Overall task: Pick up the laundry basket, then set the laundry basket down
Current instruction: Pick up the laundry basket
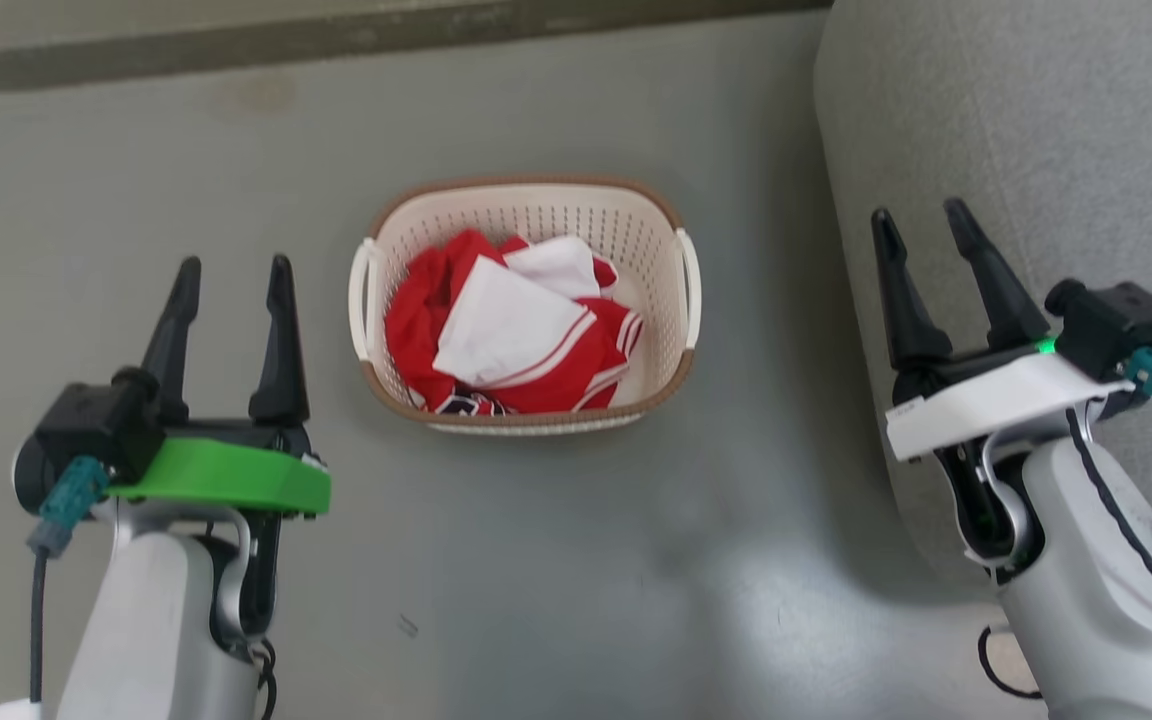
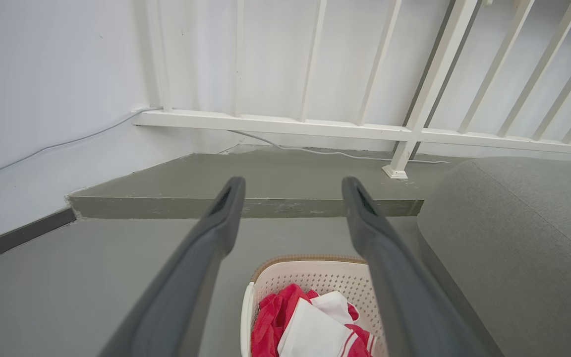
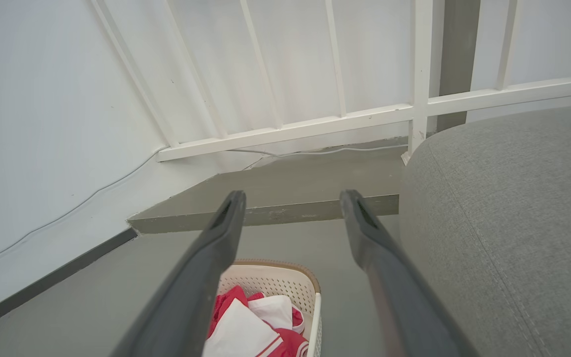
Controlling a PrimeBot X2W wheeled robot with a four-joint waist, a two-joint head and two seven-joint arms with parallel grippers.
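Perforated cream laundry basket [image 1: 536, 215] (brown woven-look rim) sits between released left end effector [image 1: 234, 265] and released right end effector [image 1: 919, 210]

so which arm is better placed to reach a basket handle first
Left, probably. The left gripper hangs open over bare floor, nearer the laundry basket and its left handle. The right gripper, also open, sits farther off over the grey sofa.
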